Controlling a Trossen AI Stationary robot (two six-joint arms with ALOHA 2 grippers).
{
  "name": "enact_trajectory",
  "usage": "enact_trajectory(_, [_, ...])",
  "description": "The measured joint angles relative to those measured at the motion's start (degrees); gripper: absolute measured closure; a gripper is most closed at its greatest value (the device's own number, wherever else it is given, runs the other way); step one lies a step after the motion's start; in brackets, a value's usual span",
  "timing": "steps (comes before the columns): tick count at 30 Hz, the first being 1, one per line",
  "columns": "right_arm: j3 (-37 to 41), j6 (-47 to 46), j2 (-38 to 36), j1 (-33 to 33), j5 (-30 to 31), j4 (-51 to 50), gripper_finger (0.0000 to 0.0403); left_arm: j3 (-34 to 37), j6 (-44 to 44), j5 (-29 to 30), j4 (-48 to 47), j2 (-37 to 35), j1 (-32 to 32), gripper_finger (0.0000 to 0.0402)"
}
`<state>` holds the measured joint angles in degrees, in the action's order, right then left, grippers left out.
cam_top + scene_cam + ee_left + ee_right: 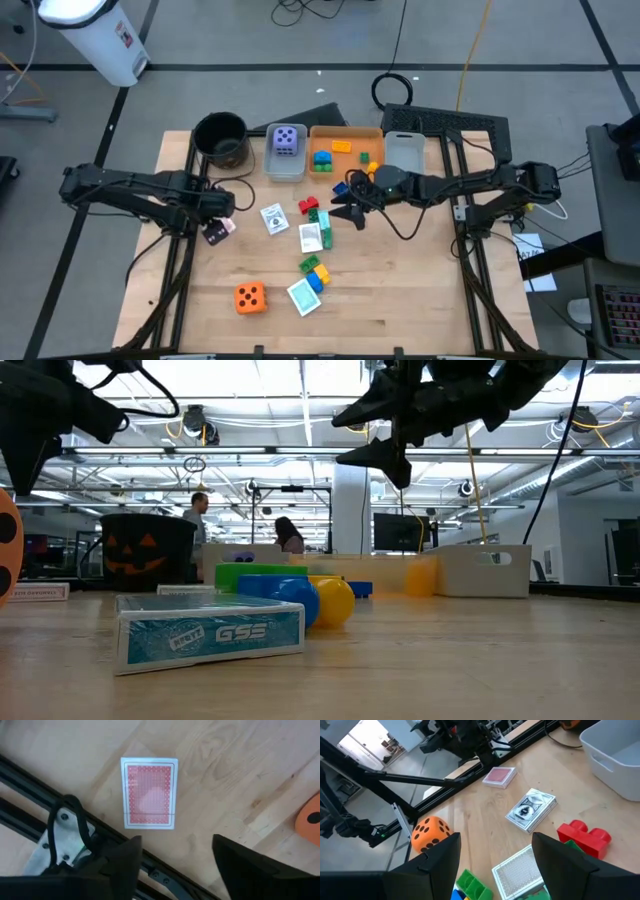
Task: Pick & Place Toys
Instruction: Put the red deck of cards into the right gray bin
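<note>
Step, pick: left gripper [175,857], fingers spread, empty, hovers over pink card [150,793] flat at table's [400,300] left edge; next, lower and pinch; right gripper [495,857] spread, waiting mid-table.

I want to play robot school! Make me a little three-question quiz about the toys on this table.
1. True or false: the purple die sits inside the grey bin.
2. What lies on the wood right in front of the left gripper? A) a red-backed card box B) a blue brick C) a spoon
3. Fill in: the orange die rests on the ______, not in any bin.

Key: 1 true. 2 A; the left gripper's fingers are open and hold nothing. 3 table. Bonus: the right gripper hovers open above the loose toys near the orange bin.
</note>
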<state>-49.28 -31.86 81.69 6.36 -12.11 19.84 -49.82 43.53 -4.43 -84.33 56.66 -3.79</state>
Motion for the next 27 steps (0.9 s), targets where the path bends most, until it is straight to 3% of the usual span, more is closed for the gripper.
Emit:
enact_trajectory(8, [0.0, -0.39, -0.02, 1.24, 0.07, 0.0, 0.0167, 0.0, -4.28, 3.38, 0.94, 0.0, 0.0, 0.0023])
enact_trajectory(10, [0.0, -0.39, -0.02, 1.32, 0.13, 0.0, 0.0167, 0.0, -4.49, 5.24, 0.97, 0.0, 0.0, 0.0007])
enact_trajectory(15, [0.0, -0.42, -0.02, 1.32, 0.14, 0.0, 0.0167, 0.0, -4.94, 8.42, 1.03, 0.0, 0.0, 0.0018])
enact_trajectory(27, [0.0, -0.45, -0.04, 1.32, 0.32, -0.03, 0.0167, 2.64, -5.34, 7.76, 3.76, 1.87, 1.4, 0.0006])
